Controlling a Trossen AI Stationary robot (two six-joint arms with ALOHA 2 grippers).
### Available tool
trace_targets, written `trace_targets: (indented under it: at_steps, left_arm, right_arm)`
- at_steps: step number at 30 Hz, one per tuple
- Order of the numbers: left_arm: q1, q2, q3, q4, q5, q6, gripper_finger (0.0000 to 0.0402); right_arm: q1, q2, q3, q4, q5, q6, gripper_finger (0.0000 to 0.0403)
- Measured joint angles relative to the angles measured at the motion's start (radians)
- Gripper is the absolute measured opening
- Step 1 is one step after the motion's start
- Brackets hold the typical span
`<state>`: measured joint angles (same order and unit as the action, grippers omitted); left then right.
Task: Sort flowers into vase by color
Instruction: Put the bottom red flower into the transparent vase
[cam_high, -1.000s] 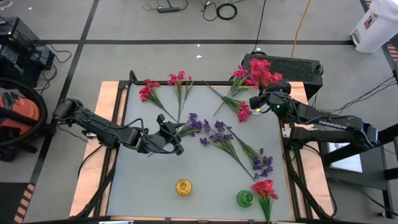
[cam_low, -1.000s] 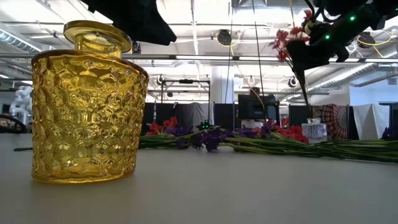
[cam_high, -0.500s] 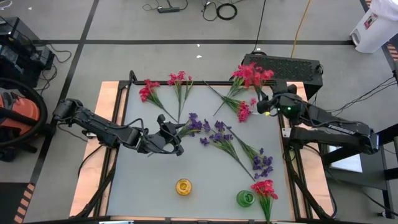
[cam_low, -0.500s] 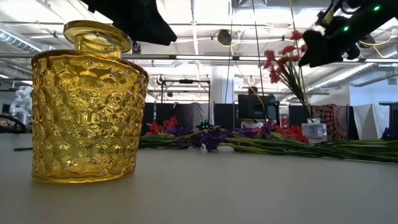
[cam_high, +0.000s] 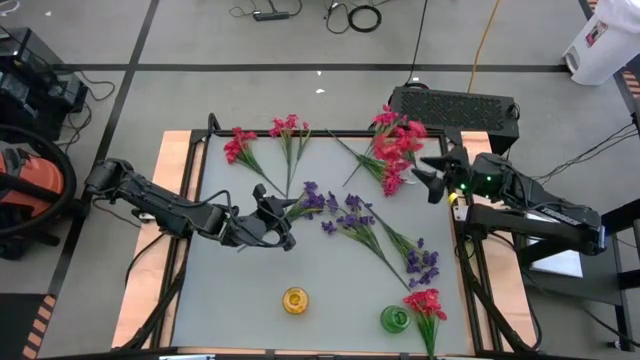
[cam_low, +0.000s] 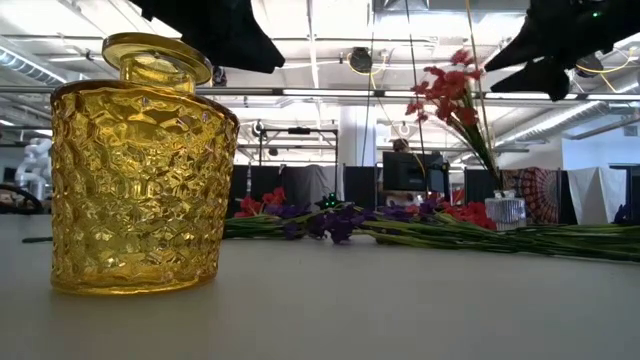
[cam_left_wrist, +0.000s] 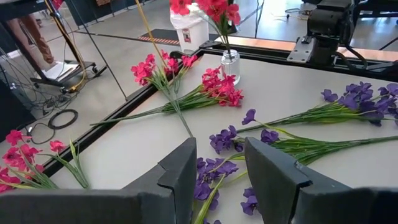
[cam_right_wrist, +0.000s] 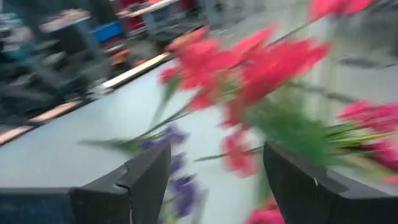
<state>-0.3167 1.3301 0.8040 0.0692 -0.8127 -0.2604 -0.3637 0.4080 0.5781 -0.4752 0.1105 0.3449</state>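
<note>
A red flower sprig (cam_low: 448, 88) stands in a small clear vase (cam_low: 508, 212) at the table's far right corner, leaning left. My right gripper (cam_high: 422, 180) hangs open just near-right of it, its fingers apart in the right wrist view (cam_right_wrist: 217, 180), touching nothing. My left gripper (cam_left_wrist: 217, 177) is open over a purple sprig (cam_high: 315, 200) lying left of centre, a finger on either side of its blossoms. More red (cam_high: 238, 147), pink (cam_high: 290, 130) and purple (cam_high: 355, 215) flowers lie on the table.
A yellow glass vase (cam_high: 295, 299) and a green vase (cam_high: 396, 318) stand near the front edge, with a red sprig (cam_high: 425, 303) beside the green one. Another purple sprig (cam_high: 422, 265) lies at the right. A black case (cam_high: 455, 105) sits beyond the far edge.
My right gripper has opened and let go of the red sprig, then moved level toward the table's near side, turning as it went. The sprig now stands in the clear vase, with its blossoms tipped over toward the left.
</note>
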Motion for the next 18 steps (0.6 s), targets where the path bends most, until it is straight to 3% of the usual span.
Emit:
trace_targets:
  at_steps: [6,18]
  left_arm:
    - [0.000,0.000,0.000,0.000,0.000,0.000,0.0144]
    - [0.000,0.000,0.000,-0.004,0.033,0.002,0.0144]
  right_arm:
    - [0.000,0.006,0.000,-0.031,-0.218,0.082,0.0249]
    - [0.032,0.006,0.000,-0.055,-0.243,0.081,0.0249]
